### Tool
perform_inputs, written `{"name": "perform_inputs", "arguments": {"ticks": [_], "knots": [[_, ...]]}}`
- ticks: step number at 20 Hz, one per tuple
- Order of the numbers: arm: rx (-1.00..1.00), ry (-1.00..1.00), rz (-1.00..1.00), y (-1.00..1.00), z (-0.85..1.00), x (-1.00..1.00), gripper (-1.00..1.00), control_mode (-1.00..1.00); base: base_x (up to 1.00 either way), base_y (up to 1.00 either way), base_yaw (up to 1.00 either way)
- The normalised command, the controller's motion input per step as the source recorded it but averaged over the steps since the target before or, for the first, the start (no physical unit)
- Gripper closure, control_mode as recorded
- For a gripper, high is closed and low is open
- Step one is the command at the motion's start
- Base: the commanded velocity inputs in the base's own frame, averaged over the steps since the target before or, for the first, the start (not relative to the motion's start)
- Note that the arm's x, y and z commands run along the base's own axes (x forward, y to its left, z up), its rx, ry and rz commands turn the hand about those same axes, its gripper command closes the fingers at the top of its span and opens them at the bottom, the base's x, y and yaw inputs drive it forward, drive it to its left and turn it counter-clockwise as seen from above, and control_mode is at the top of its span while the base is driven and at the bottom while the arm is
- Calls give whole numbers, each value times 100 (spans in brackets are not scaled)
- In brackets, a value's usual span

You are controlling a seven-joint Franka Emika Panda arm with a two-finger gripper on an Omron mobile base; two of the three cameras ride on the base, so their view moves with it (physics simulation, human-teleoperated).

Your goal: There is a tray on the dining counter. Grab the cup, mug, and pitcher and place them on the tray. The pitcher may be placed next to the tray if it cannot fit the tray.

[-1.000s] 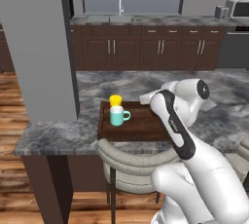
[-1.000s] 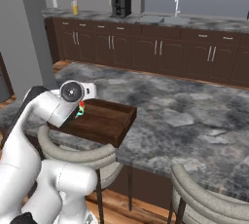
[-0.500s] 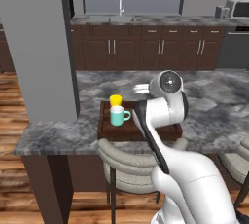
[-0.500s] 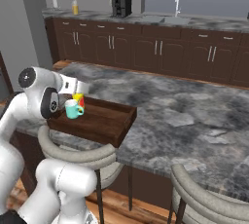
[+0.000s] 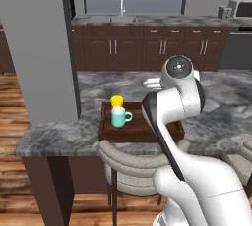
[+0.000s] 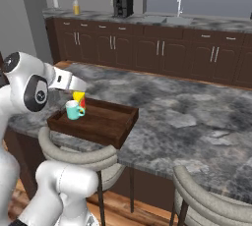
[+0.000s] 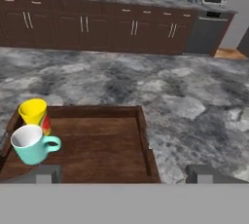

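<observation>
Looking along the hand: a brown wooden tray (image 7: 97, 140) with low raised edges on the grey-and-black marbled counter (image 7: 194, 101), a yellow cup (image 7: 33, 113) with a red-orange mark and a teal mug (image 7: 31, 145), white inside, handle toward the tray's middle. Both standing upright in the tray's left end, touching or nearly so. Jaws spread wide, tips at the bottom corners of that view, holding nothing.

From the left base view: same tray (image 5: 138, 127) near the counter's front edge, cup (image 5: 116, 102) behind mug (image 5: 119, 117), the white arm crossing the tray's right part and hiding it. Gripper (image 5: 152, 82) seen there as a white block above the tray's far edge, jaws hard to make out.

From the right base view: tray (image 6: 106, 122) in full, its right two thirds bare wood, with cup (image 6: 78, 97) and mug (image 6: 74, 110) at the left end just below the gripper (image 6: 74, 83). Also a tall clear pitcher (image 6: 76, 6) with orange liquid, probably the small bottle-like shape on the back counter near a black coffee machine (image 6: 123, 5), well apart from the tray.

Wide bare stone (image 6: 197, 117) right of the tray; two curved stool backs (image 6: 74, 151) under the front edge.
</observation>
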Motion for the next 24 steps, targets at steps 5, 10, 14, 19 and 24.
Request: {"name": "perform_inputs", "arguments": {"ticks": [5, 10, 14, 19, 24], "knots": [[0, 0, 21, 0, 0, -85, -100, -100, 0, 0, 0], [1, -2, 25, 0, 0, -30, -100, -100, 0, 0, 0], [2, 0, 4, 0, 7, -17, -100, -100, 0, 0, 0], [5, 0, -3, 0, 15, -21, -100, -100, 0, 0, 0], [9, 4, -5, 0, 12, -30, -100, -100, 0, 0, 0]]}}
